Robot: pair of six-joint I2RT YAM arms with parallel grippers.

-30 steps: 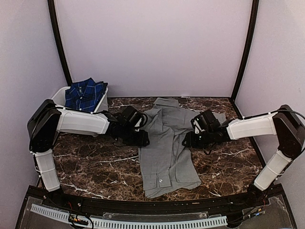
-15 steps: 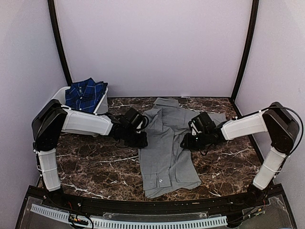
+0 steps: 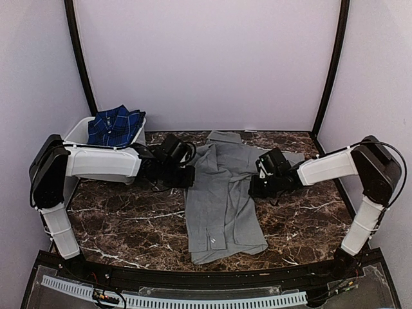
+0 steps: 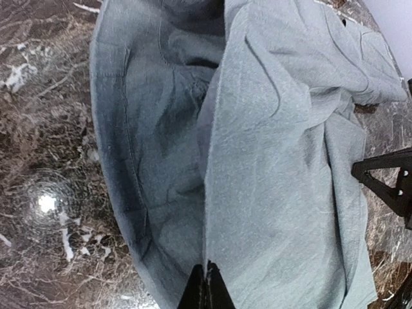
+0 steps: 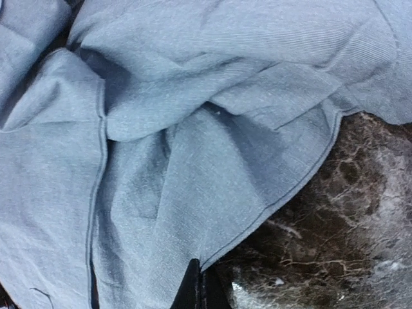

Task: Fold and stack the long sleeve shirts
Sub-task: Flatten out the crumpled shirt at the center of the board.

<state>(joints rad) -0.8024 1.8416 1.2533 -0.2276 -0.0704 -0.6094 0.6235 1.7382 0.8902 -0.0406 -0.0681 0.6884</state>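
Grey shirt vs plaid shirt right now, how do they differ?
The plain grey button-up shirt lies spread on the dark marble table; the navy-and-blue plaid shirt sits bunched in the white plastic tub. The grey shirt is pinched at both side edges by the left pincer and right pincer; the plaid shirt is untouched. Both are cloth shirts.

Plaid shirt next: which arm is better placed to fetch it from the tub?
Left, likely: the left gripper is near the white tub holding the plaid shirt; the right gripper is beyond the grey shirt, which both grip.
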